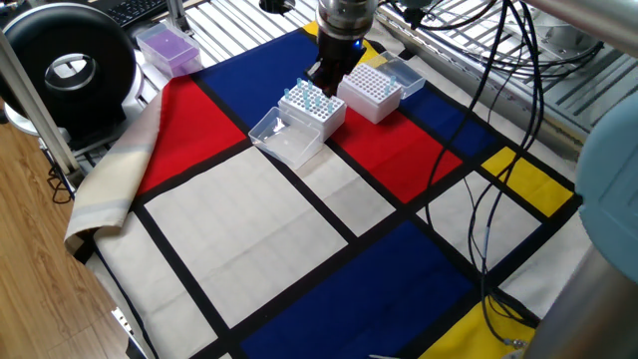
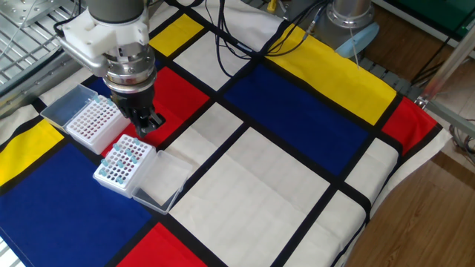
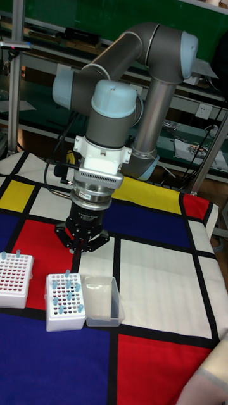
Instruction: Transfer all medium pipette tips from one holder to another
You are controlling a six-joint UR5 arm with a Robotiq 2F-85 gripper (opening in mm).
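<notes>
The pincer [image 3: 81, 248] is hanging just above the back edge of the white holder [image 3: 64, 304] where most medium pipette tips [image 3: 67, 292] are standing upright, just below and in front of its fingertips, though whether its jaws are gripping anything cannot be told.

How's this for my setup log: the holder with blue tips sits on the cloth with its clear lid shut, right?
No: the clear lid is open, lying on the cloth beside the holder with blue tips, as the tall fixed view shows.
</notes>
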